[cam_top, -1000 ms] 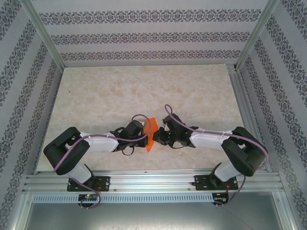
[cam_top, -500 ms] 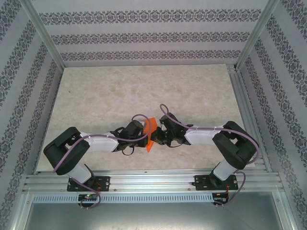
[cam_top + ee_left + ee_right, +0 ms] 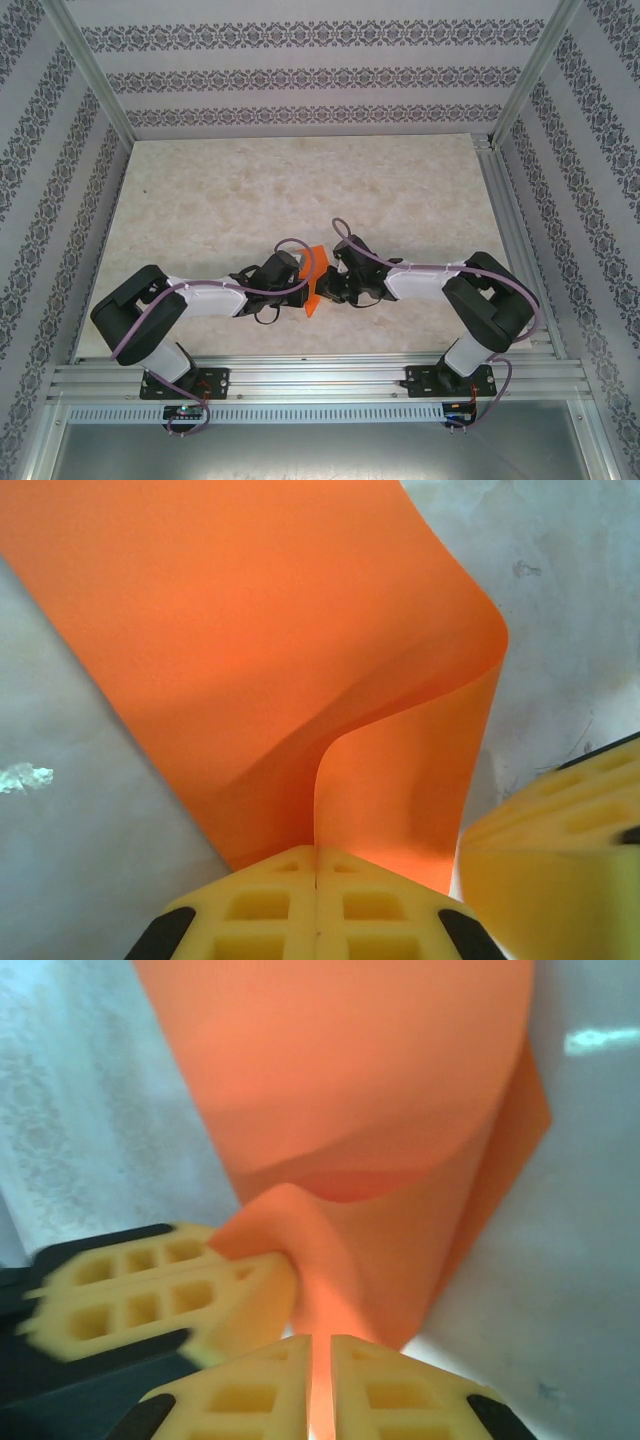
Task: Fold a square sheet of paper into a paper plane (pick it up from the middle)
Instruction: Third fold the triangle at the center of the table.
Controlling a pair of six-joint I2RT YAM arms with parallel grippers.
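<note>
The square sheet of paper (image 3: pixel 316 272), bright orange and curled, hangs above the table between my two grippers. My left gripper (image 3: pixel 303 284) is shut on its edge; in the left wrist view the yellow pads (image 3: pixel 262 908) meet with the sheet (image 3: pixel 250 630) rising out of the seam at the gripper (image 3: pixel 317 855). My right gripper (image 3: pixel 328 286) comes in from the other side. Its jaws (image 3: pixel 321 1345) stand nearly closed with the paper (image 3: pixel 370 1080) seen through the narrow gap. The left gripper's fingers (image 3: pixel 150 1290) show beside it, holding a bent corner.
The beige marbled table (image 3: pixel 300 190) lies below both grippers. Patterned walls and metal frame posts (image 3: pixel 520 90) close in the sides and back. The arms' bases sit on the rail (image 3: pixel 320 380) at the near edge.
The right arm has reached left, closing the gap to the paper and the left gripper. The paper's lower part has narrowed slightly. The left arm has stayed still.
</note>
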